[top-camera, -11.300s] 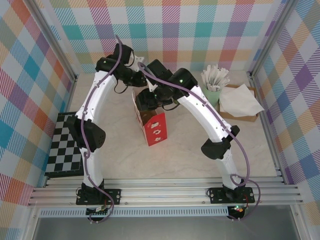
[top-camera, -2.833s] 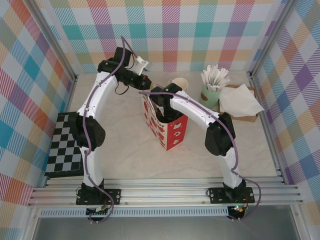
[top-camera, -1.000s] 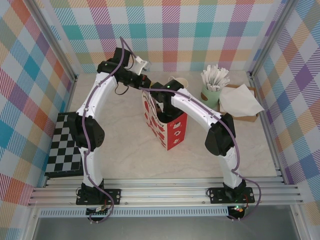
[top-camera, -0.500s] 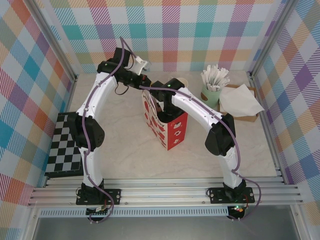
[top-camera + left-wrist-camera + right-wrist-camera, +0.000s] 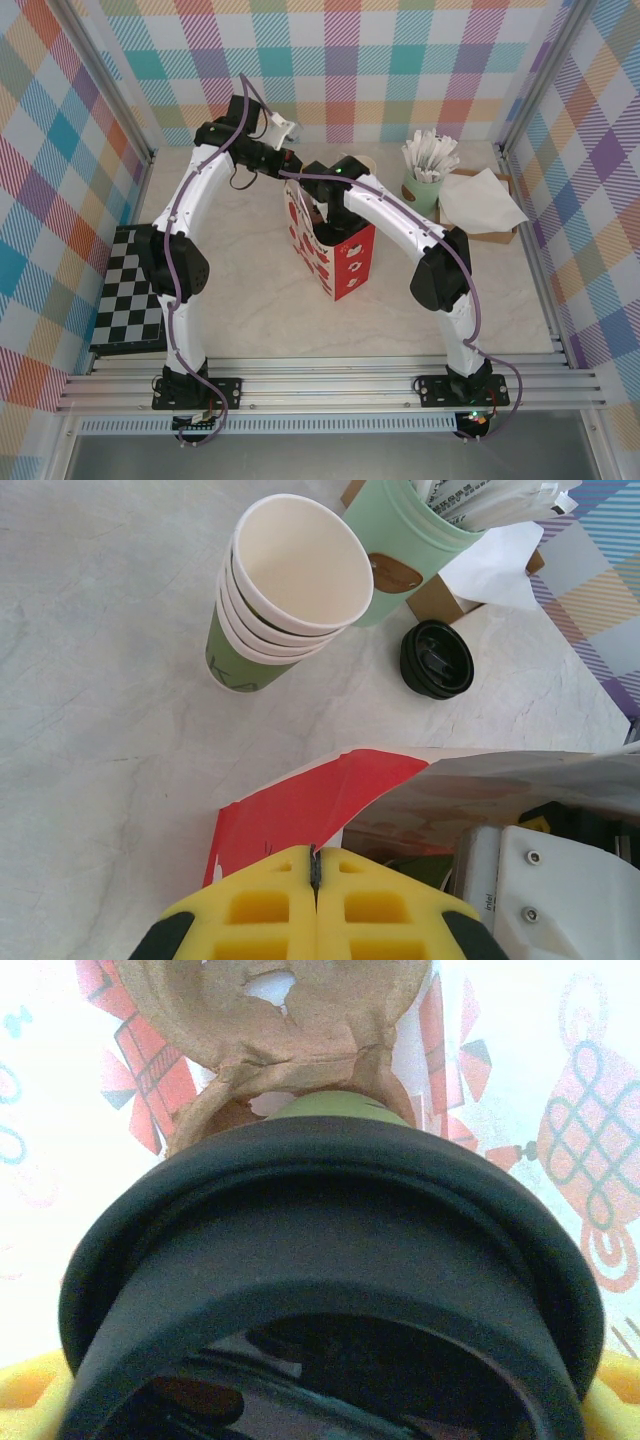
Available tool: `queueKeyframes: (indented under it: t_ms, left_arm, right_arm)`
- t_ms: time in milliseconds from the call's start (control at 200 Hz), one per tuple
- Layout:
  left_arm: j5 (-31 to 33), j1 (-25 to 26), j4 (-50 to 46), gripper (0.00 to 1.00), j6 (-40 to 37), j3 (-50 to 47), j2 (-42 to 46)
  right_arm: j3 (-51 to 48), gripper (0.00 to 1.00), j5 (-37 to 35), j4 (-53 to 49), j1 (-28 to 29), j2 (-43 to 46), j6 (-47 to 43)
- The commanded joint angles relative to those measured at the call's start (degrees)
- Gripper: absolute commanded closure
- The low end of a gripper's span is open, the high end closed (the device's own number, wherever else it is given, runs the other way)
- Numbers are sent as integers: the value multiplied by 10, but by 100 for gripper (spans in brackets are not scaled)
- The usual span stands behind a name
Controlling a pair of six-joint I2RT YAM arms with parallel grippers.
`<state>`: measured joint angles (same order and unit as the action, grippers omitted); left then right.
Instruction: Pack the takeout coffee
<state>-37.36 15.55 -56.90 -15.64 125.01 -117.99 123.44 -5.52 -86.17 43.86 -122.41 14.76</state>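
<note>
A red patterned paper bag (image 5: 345, 262) stands open mid-table. My left gripper (image 5: 316, 858) is shut on the bag's red back rim (image 5: 290, 805), pinching the paper edge between its yellow fingers. My right arm reaches down into the bag's mouth (image 5: 325, 215). In the right wrist view the takeout coffee's black lid (image 5: 320, 1220) sits between my right gripper's (image 5: 320, 1405) yellow fingers, with the green cup body (image 5: 340, 1108) below. A brown cardboard carrier (image 5: 290, 1020) lies at the bag's bottom under the cup.
A stack of lidless cream-and-green cups (image 5: 290, 590) stands behind the bag. Beside it are a mint-green pot of white sachets (image 5: 410, 530) and loose black lids (image 5: 437, 660). A box of napkins (image 5: 480, 205) sits at the back right, a checkerboard (image 5: 125, 290) at the left.
Over the last second nothing has visibly moved. Before that, the right gripper went down into the bag, and the bag turned a little.
</note>
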Motion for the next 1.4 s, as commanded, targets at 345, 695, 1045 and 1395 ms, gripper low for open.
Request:
queueKeyframes:
  t_ms: [345,695,1045,1395]
  left_arm:
    - [12,-6,-16,100,2,-5,10]
    - [12,-6,-21,100,-1,-6,11]
    - [11,-6,-21,100,-2,-5,11]
    - [12,-7,-21,100,-3,-4,9]
  right_arm:
    - [-48,37,-12,46,-2,7,20]
    - [-70,37,-12,56,-2,14,25]
    - [-73,37,-13,55,-2,15,21]
    - [-69,37,-14,50,-2,14,18]
